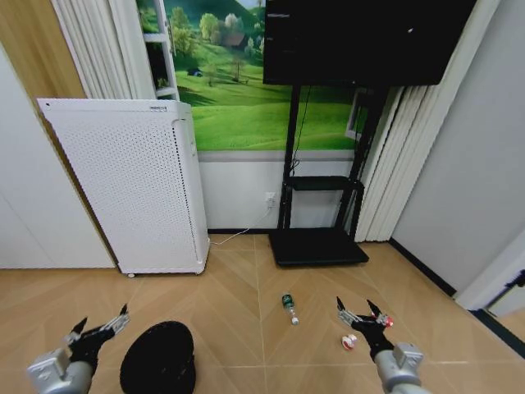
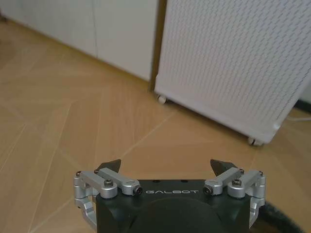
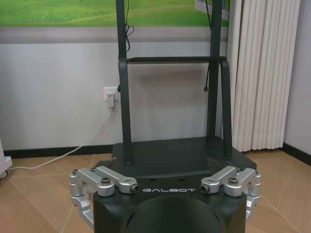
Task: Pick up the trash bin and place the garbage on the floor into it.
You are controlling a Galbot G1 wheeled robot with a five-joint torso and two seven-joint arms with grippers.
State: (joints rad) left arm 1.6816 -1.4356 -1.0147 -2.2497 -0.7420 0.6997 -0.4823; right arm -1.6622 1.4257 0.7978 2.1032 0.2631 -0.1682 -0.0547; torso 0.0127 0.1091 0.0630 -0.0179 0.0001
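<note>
Left gripper [image 1: 100, 326]: your jaws spread wide, empty, beside the trash bin [image 1: 158, 359], poised for pickup.
Right gripper [image 1: 363, 316]: jaws wide, empty, above the red-and-white piece [image 1: 349, 341].

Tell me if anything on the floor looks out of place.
Yes: litter lies loose on the wood floor, a green bottle on its side and a red-and-white piece by the right gripper, none in the black trash bin.

Matt black mesh trash bin [image 1: 157, 357]
</note>
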